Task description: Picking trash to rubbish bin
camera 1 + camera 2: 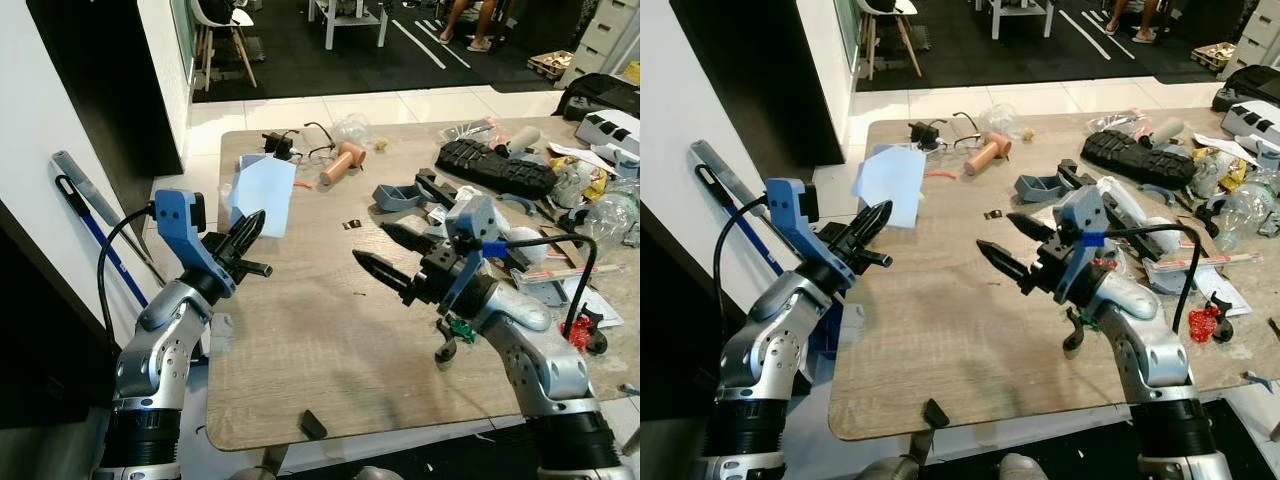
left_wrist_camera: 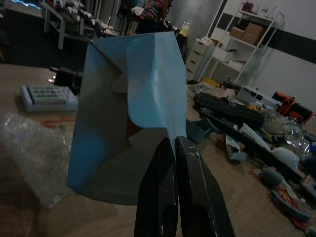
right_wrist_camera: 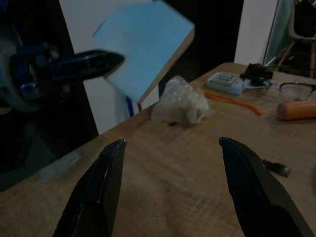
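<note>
Left eye view. I log a wooden table point(image 1: 330, 350) with clutter along its far and right sides. My left gripper point(image 1: 248, 232) sits at the table's left edge, fingers pinched together on the lower edge of a light blue folded paper box point(image 1: 262, 195), which is lifted off the surface and stands roughly upright. My right gripper point(image 1: 385, 250) hovers over the middle of the table, its two fingers spread apart, nothing between them. Further back I note a tan handle-shaped object point(image 1: 340, 165), a pair of glasses point(image 1: 318, 140) and a black tyre-tread piece point(image 1: 495, 167). A small black item point(image 1: 313, 424) lies near the front edge. A person's feet in sandals point(image 1: 465, 40) show on the dark floor beyond.

Right eye view. Same scene: the blue box hangs over the table's left corner, clear of the wood; a red crumpled scrap point(image 1: 1203, 322) lies by the right edge.

Left wrist view. The black fingers point(image 2: 170, 197) are shut tight on the box's bottom edge; the box shows an open flap. A wad of clear bubble wrap point(image 2: 29, 153) lies on the table just beside it.

Right wrist view. Both fingers point(image 3: 101, 192) stand wide apart over bare wood, facing the held box, the bubble wrap and an orange strip point(image 3: 234, 102).
</note>
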